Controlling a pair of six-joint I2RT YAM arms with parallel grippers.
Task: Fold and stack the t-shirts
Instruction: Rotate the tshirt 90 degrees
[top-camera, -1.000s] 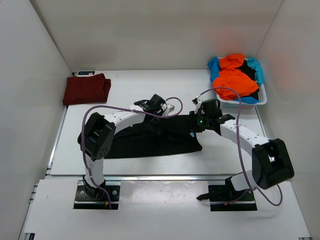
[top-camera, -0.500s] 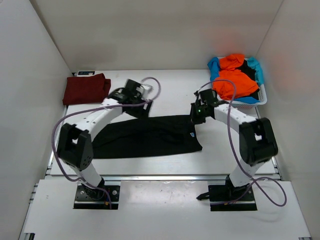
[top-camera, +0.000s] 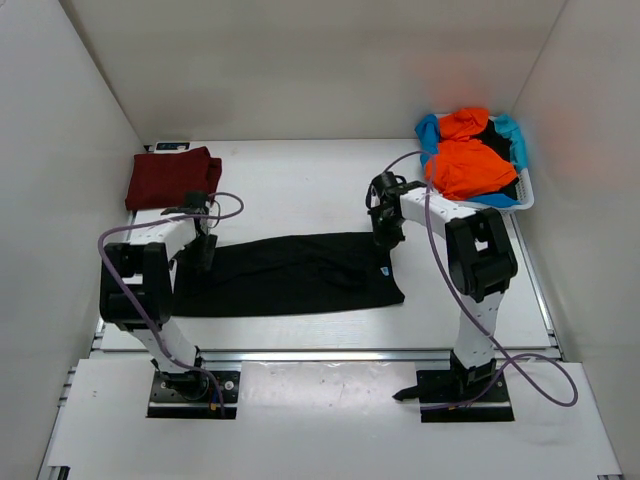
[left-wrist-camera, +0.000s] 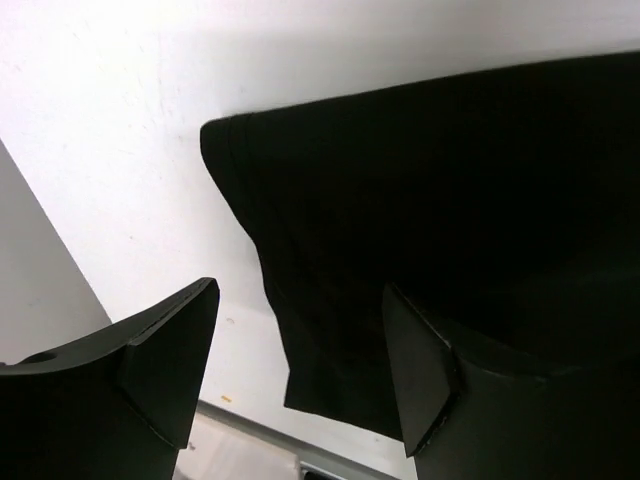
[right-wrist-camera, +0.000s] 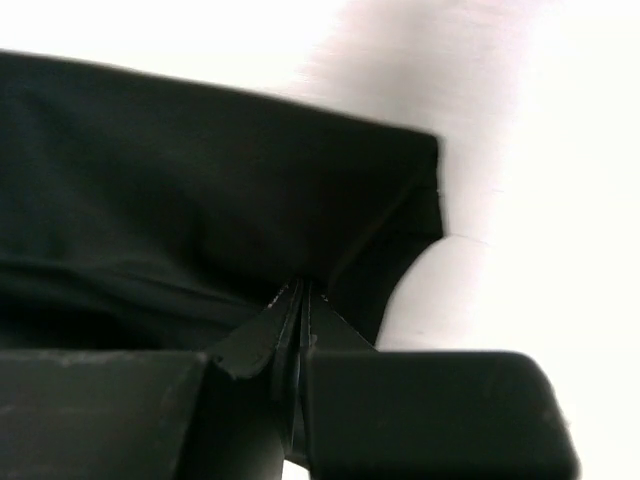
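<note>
White table (top-camera: 300, 185) | left gripper (left-wrist-camera: 300, 290) spread over black t-shirt (top-camera: 290, 272) (left edge) | right gripper (right-wrist-camera: 300, 290) pinching its corner

Bare tabletop (top-camera: 300, 185) lies open along the far side, between the folded dark red t-shirt (top-camera: 172, 178) at far left and the heaped white basket (top-camera: 490, 206) at far right. The black t-shirt (top-camera: 290, 272) spans the middle, with the left gripper (top-camera: 203, 250) over its left end and the right gripper (top-camera: 385, 235) at its far right corner. Walls (top-camera: 70, 200) bound the left, right and far sides.
</note>
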